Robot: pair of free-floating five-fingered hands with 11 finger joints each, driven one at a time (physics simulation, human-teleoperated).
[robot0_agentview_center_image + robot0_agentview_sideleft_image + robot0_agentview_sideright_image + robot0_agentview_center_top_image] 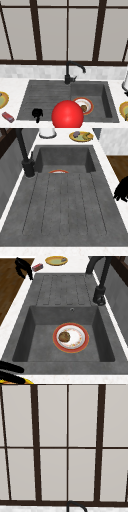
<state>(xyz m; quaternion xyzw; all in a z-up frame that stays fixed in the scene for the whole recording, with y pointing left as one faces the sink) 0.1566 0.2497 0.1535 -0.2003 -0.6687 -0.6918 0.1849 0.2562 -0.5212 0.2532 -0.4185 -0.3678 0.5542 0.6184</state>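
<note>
Small red block [8,117] lies at the lower left of the front view, on the white counter close to its front edge and just left of the sink [45,92]. The left hand [37,114] hangs a little to the right of it, over the front rim of the ribbed draining side, with its fingers drooping loose and nothing in them. The right side view puts this hand at the upper left, out past the counter edge above the wooden floor [10,293], near the block but apart from it. A big red ball [67,115] sits at the bottom centre of the front view, just right of the hand.

At the lower left of the right side view the right hand [10,369] hovers near the right-hand counter; whether it is open or closed I cannot tell.

Further back, a red-rimmed plate [86,338] lies flat on the floor of the basin with a brown lump of food [64,336] on it. Yellow dishes stand on the counter at either side, one at the left [6,98] and one at the right [123,107], and a white container [125,82] stands behind the right one. The black faucet [68,72] rises at the back, under the window [55,32].

The risk I see lies at the front edge: the block has little counter in front of it, so a sideways brush from the dangling fingers could tip it onto the floor.
</note>
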